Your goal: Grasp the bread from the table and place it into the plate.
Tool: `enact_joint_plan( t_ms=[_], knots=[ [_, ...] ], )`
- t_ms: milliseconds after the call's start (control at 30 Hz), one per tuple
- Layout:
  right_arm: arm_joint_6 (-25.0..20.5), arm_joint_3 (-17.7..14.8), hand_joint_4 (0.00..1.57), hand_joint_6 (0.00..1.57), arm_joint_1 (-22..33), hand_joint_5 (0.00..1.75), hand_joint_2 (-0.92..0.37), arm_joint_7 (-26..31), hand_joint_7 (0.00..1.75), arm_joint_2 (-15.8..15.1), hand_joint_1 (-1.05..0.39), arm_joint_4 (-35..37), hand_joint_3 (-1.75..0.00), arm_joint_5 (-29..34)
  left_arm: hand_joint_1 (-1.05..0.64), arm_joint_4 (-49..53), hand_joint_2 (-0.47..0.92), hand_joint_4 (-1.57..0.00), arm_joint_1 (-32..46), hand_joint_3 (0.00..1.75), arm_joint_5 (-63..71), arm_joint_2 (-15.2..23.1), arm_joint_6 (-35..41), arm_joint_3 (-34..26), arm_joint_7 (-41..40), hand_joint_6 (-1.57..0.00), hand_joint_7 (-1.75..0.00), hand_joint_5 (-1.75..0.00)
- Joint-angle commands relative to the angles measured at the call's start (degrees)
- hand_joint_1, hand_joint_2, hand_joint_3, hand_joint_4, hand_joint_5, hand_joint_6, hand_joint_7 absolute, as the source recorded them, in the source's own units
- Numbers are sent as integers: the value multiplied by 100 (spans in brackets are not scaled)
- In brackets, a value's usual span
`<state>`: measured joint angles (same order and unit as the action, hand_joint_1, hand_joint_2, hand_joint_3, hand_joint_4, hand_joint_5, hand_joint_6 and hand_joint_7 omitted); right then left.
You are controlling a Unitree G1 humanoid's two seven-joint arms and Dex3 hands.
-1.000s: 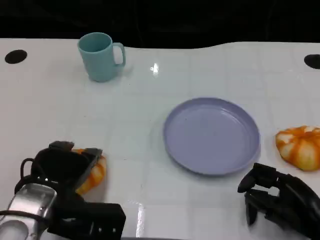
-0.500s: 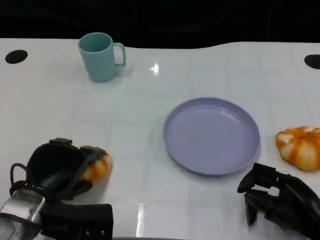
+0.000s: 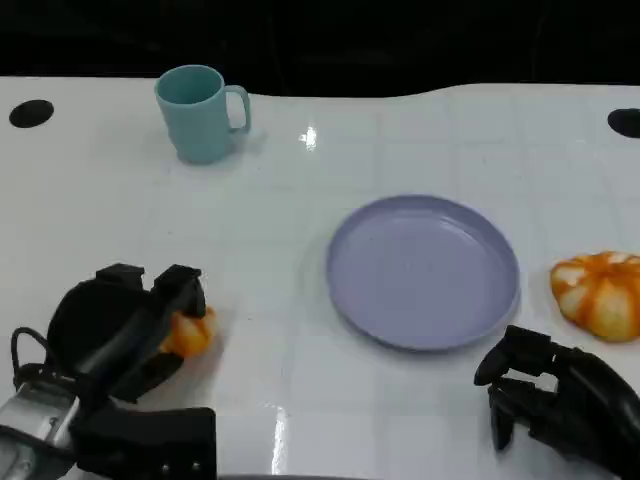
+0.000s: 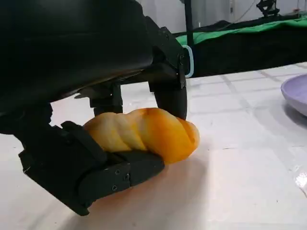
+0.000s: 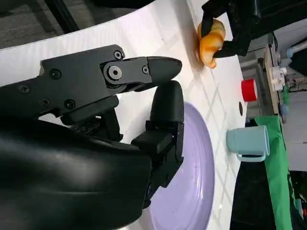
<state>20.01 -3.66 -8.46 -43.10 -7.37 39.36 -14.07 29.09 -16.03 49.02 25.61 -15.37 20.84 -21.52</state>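
Bread in left hand: smooth, slightly glossy orange-and-cream skin w/ twisted ridges, looks like moulded plastic or foam. Hand's fingers: matt black plastic w/ small screw heads; shell smooth, semi-gloss. Forearm behind it: brushed silver metal. Table under the hand: white, glossy, faint grid lines, bright reflections. Plate ahead of right hand: lavender plastic, smooth, satin sheen. 2nd bread just past that hand: same glossy orange-white finish. Cup, far beyond left hand: teal plastic, matt-smooth.
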Motion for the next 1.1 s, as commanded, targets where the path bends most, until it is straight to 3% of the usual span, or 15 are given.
enact_joint_plan(
  t_ms=[33, 100, 200, 267, 367, 433, 700, 733, 867, 1100],
  knots=[
    [-3, 0, 67, 69, 20, 175, -92, 23, 136, -54, -52, 135, -25, 60, -29, -525, 64, -66, -39, 77, -192, 232, 13, -180, 231, -56, -155, -175],
    [17, -11, 67, 69, 9, 175, -92, 9, 136, -55, -51, 164, -26, 60, -28, -623, 64, -66, -148, 64, -210, 247, 14, -202, 307, -55, -160, -175],
    [-1, -19, 67, 69, 8, 175, -92, 25, 136, -62, -50, 172, -26, 68, -23, -683, 60, -65, -309, 68, -272, 254, -13, -207, 531, -48, -173, -175],
    [61, -7, 67, 69, 22, 175, -92, 78, 136, -78, -52, 163, -25, 128, -23, -621, 61, -64, -503, 86, -402, 245, -168, -193, 714, -48, -170, -175],
    [120, 6, 67, 69, 43, 175, -92, 129, 136, -86, -54, 149, -26, 180, -25, -521, 64, -65, -702, 90, -521, 193, -285, -195, 860, -48, -169, -175],
    [126, 10, 67, 69, 50, 175, -92, 123, 136, -87, -54, 154, -26, 173, -25, -424, 72, -67, -861, 75, -652, 136, -359, -194, 976, -49, -171, -175],
    [120, -16, 66, 69, 50, 175, -92, 28, 136, -80, -53, 183, -25, 87, -26, -120, 79, -73, -1441, 65, -833, -143, -433, -87, 1341, -55, -170, -175],
    [119, -19, 66, 69, 52, 175, -92, 20, 135, -81, -53, 189, -25, 79, -26, -82, 81, -71, -1517, 53, -827, -202, -416, -59, 1374, -53, -171, -175],
    [177, -18, 66, 69, 69, 175, -92, 27, 135, -82, -53, 189, -25, 101, -26, 81, 83, -72, -1743, 37, -761, -384, -392, 45, 1363, -52, -174, -175],
    [174, 9, 66, 69, 84, 175, -92, 41, 134, -69, -54, 158, -25, 119, -25, 484, 90, -75, -2179, 26, -856, -794, -431, 226, 1474, -54, -175, -175]
  ],
)
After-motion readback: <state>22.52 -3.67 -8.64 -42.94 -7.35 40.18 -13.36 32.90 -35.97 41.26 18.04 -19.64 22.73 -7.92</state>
